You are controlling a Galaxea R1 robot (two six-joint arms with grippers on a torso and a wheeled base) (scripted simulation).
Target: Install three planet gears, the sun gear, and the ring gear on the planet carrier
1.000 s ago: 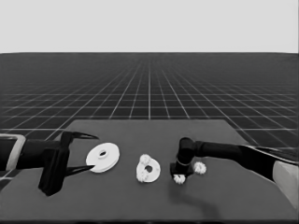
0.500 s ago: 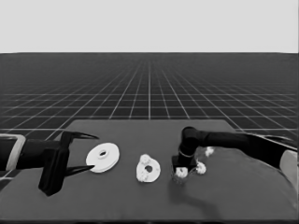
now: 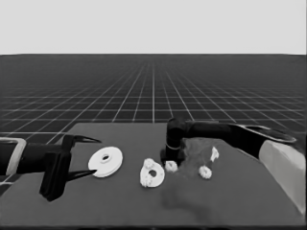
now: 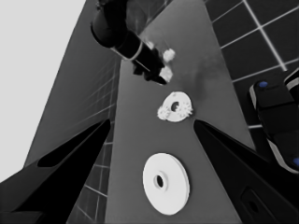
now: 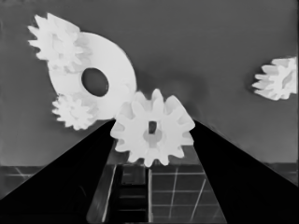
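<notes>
We see the right hand (image 3: 171, 162) raised above mid-bench (image 3: 230, 201), its fingers closed on either side of one small gear (image 5: 152, 127), which is held in the air just short of the smaller round part (image 3: 152, 176). Two gears (image 5: 60, 39) already sit on that part. Another gear (image 3: 205, 172) lies apart on the right, near a thin white piece (image 3: 214, 154). The larger round part (image 3: 106, 161) rests at the left, between the open fingers of the waiting left hand (image 3: 91, 156), not held.
</notes>
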